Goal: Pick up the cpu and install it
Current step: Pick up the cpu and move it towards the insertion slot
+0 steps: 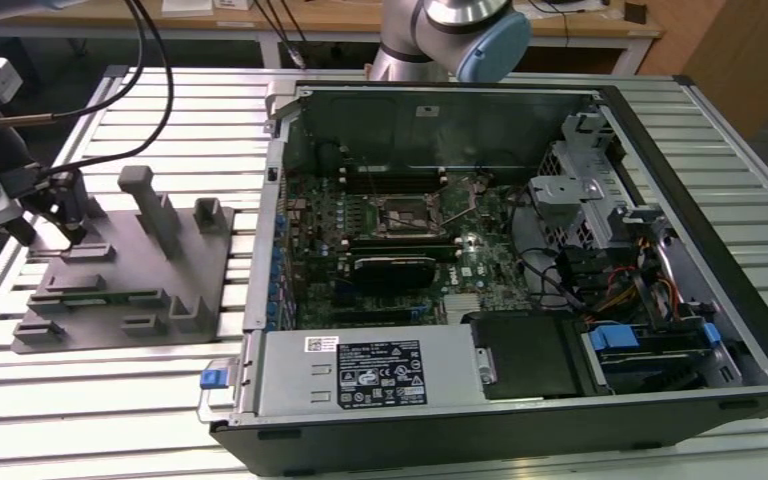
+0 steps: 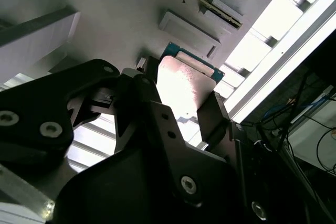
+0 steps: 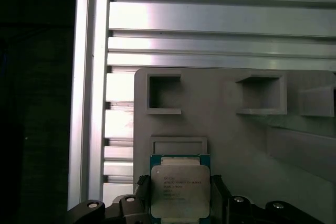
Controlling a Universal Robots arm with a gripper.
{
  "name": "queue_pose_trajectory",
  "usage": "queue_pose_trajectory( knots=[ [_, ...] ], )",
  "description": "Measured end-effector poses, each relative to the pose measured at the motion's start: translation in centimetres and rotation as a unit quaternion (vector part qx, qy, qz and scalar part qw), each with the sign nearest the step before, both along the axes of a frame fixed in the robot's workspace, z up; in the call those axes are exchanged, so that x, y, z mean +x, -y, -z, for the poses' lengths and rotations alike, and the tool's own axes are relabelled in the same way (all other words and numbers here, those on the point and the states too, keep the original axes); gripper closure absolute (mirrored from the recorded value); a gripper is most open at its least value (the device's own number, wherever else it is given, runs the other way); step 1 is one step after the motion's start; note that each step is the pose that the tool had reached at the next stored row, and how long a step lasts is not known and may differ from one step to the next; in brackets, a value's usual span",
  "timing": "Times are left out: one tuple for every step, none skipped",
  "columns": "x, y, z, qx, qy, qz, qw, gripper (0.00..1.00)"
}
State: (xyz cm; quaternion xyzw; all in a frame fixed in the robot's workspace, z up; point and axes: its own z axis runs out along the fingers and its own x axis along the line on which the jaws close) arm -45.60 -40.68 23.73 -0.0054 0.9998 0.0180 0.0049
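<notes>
Pick-up step, by look of it. Tool low over grey tray on table, beside computer case. Fingers clamped on cpu edges. Socket bare. Lift likely calls for straight rise, chip level, clear of tray posts.

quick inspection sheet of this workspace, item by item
surface: slatted aluminium table
job's things: cpu at the grey tray; socket on the board inside the open computer case
clutter: green memory module in the grey tray's holders
grippers: hand closed on the cpu's edges, over the tray
cables: black cables running down towards the hand; wire bundles inside the case
surroundings: wooden bench behind the table
</notes>
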Motion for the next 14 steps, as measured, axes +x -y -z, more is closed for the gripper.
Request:
queue_pose_trajectory(
  knots=[
    [0.00,0.00,-0.04,-0.0001,-0.0001,0.000,1.0000,0.46],
    [0.00,0.00,-0.06,-0.0001,-0.0001,0.000,1.0000,0.46],
    [0.00,0.00,-0.08,0.0000,0.0000,0.000,1.0000,0.46],
    [0.00,0.00,-0.10,0.0000,0.0000,0.000,1.0000,0.46],
    [0.00,0.00,-0.13,0.0000,0.0000,0.000,1.0000,0.46],
    [0.00,0.00,-0.14,0.0000,0.0000,0.000,1.0000,0.46],
    [0.00,0.00,-0.15,0.0000,0.0000,0.000,1.0000,0.46],
    [0.00,0.00,-0.17,0.0000,0.0000,0.000,1.0000,0.46],
    [0.00,0.00,-0.21,-0.0001,-0.0001,0.000,1.0000,0.46],
    [0.00,0.00,-0.26,-0.0001,-0.0002,0.000,1.0000,0.46],
    [0.00,0.00,-0.30,-0.0001,-0.0001,0.000,1.0000,0.46],
    [0.00,0.00,-0.33,0.0000,0.0000,0.000,1.0000,0.46],
    [0.00,0.00,-0.36,0.0000,0.0001,0.000,1.0000,0.46],
    [0.00,0.00,-0.39,0.0000,0.0001,0.000,1.0000,0.46]
  ],
)
